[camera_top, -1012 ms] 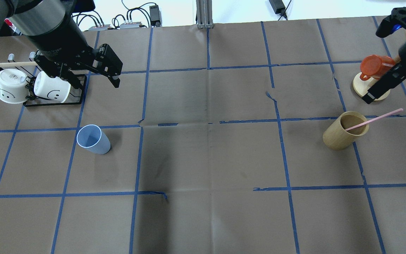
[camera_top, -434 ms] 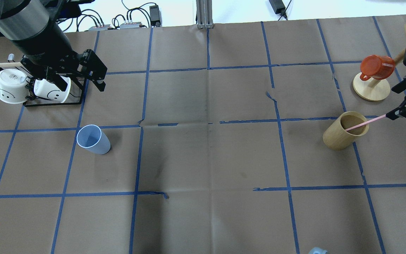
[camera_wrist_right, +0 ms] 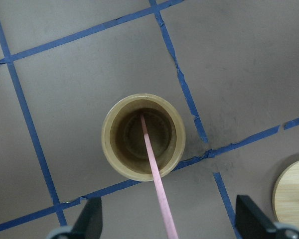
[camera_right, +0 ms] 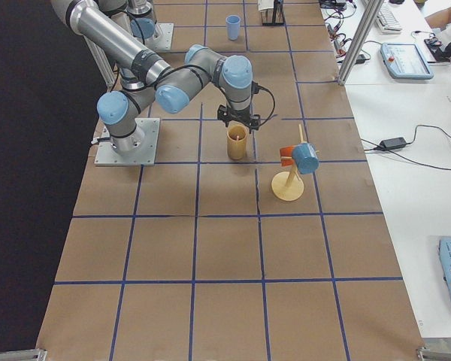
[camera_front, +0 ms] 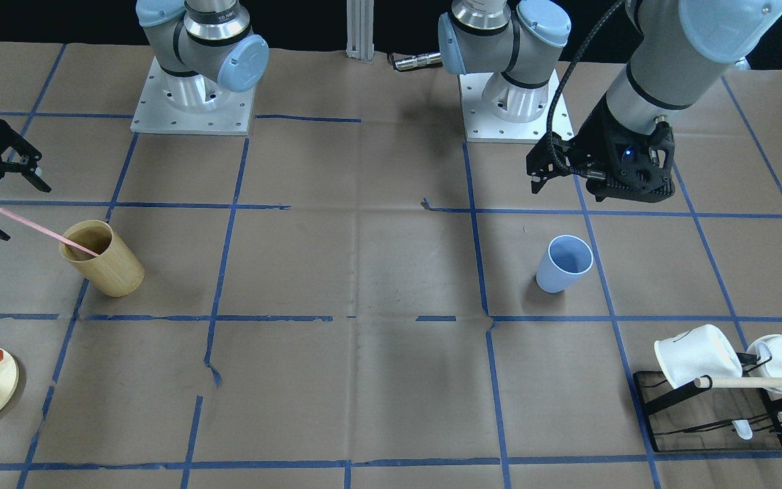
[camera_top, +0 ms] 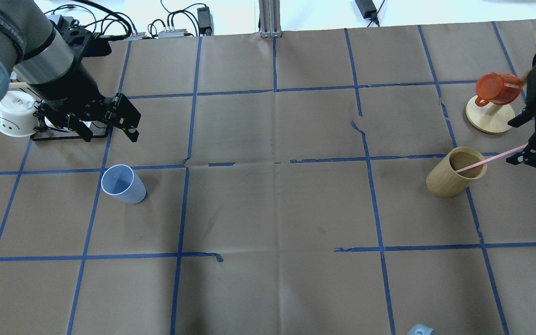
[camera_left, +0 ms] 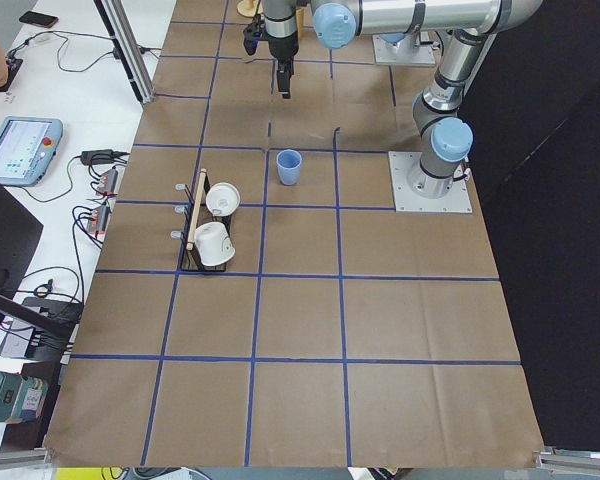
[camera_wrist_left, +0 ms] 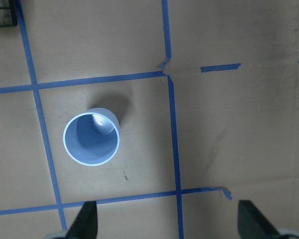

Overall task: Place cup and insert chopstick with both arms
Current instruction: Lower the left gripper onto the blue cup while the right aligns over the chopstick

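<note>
The light blue cup stands upright on the table's left half; it also shows in the front view and the left wrist view. My left gripper hangs open and empty above and just beyond it. The pink chopstick leans in the tan bamboo cup, with its upper end sticking out to the right. My right gripper is open with its fingers either side of that upper end. In the right wrist view the chopstick runs from the bamboo cup down between the fingers.
An orange mug hangs on a round wooden stand just beyond the right gripper. A black rack with two white mugs and a wooden dowel sits beside the left arm.
My left gripper has moved from over the rack toward the blue cup. My right gripper has come from the orange mug's stand to the chopstick's upper end.
</note>
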Controlling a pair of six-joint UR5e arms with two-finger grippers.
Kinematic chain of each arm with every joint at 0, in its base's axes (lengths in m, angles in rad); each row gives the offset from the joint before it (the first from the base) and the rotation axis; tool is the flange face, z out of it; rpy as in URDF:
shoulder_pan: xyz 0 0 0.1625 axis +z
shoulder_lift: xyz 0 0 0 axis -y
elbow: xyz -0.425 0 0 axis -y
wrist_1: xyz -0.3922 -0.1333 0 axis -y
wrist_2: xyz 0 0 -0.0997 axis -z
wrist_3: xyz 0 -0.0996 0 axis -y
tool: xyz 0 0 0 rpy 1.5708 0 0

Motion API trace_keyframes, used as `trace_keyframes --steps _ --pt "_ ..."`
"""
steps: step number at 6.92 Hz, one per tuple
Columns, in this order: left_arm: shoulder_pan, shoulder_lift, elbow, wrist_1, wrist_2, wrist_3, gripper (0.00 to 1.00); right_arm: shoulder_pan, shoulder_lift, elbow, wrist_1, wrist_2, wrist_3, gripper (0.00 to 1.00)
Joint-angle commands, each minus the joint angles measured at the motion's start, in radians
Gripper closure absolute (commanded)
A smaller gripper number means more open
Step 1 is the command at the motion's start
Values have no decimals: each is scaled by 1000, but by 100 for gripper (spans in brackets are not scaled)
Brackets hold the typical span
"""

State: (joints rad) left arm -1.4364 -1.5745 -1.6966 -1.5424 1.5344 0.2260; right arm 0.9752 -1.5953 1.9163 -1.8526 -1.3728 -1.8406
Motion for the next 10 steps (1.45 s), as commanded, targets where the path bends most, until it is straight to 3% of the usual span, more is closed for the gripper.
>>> trace_keyframes --steps 1,2,4,9,10 --pt "8 -9 -153 193 9 10 0 -12 1 33 -46 11 -28 4" --pt "10 -16 -213 279 38 10 0 -12 5 42 -48 9 -29 1" --pt "19 -68 -245 327 42 10 0 -13 6 52 -60 5 -29 3" --pt "27 -142 -255 327 58 -14 1 -29 8 64 -62 -9 -28 45" --pt "24 -159 -271 326 56 -19 14 -30 14 64 -62 -11 -28 56"
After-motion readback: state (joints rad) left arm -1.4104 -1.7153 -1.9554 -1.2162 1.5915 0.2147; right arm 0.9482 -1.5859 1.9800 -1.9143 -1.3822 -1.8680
